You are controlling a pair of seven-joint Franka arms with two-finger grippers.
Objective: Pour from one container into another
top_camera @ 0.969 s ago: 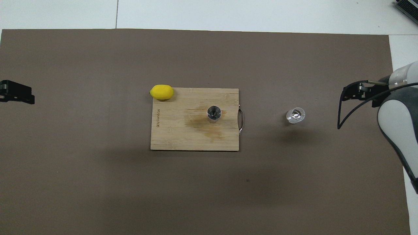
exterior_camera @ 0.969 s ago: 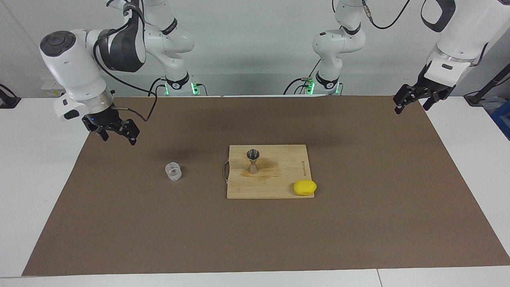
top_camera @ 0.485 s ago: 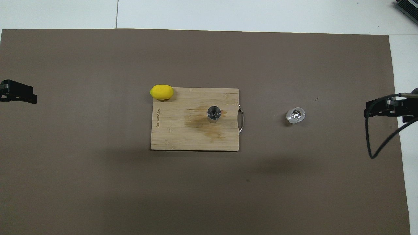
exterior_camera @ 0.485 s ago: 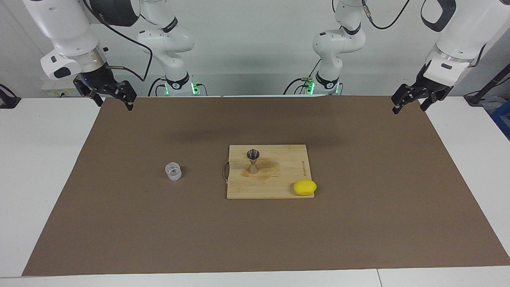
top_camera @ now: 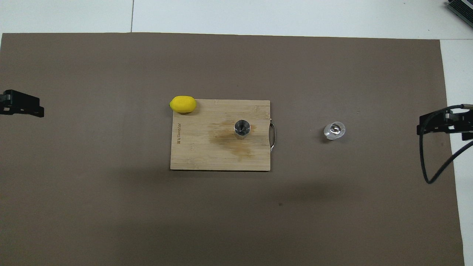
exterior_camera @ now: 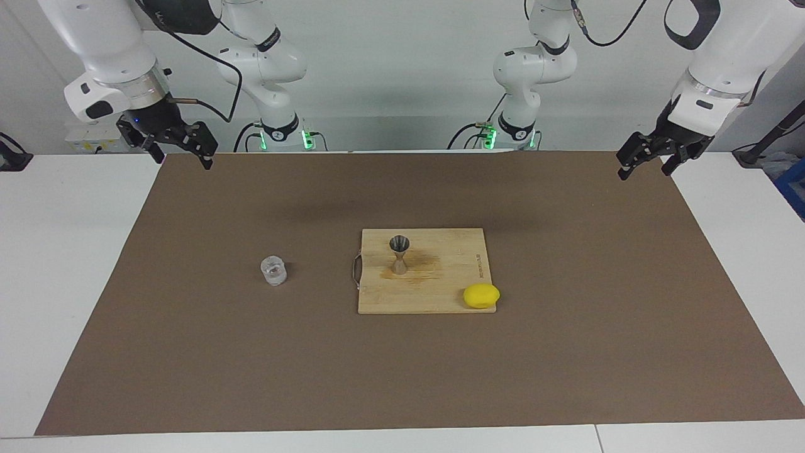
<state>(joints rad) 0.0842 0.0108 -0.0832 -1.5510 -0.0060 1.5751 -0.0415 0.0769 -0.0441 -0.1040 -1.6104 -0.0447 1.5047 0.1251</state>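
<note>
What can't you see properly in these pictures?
- Whether the small clear glass cup holds any liquid: too small in both views, and the glass only shows glints.
- Inside the silvery hourglass-shaped steel jigger: too small and dark to tell, overhead view too.
- The left hand and right hand: cut off by the overhead view's edges.
- The print on the wooden cutting board: too small to read.

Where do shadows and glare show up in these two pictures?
Facing view: soft shadow bands on the brown mat nearer the robots than the cutting board. Overhead view: bright glints inside the glass cup and the jigger, and broad dim shadows nearer the robots.
</note>
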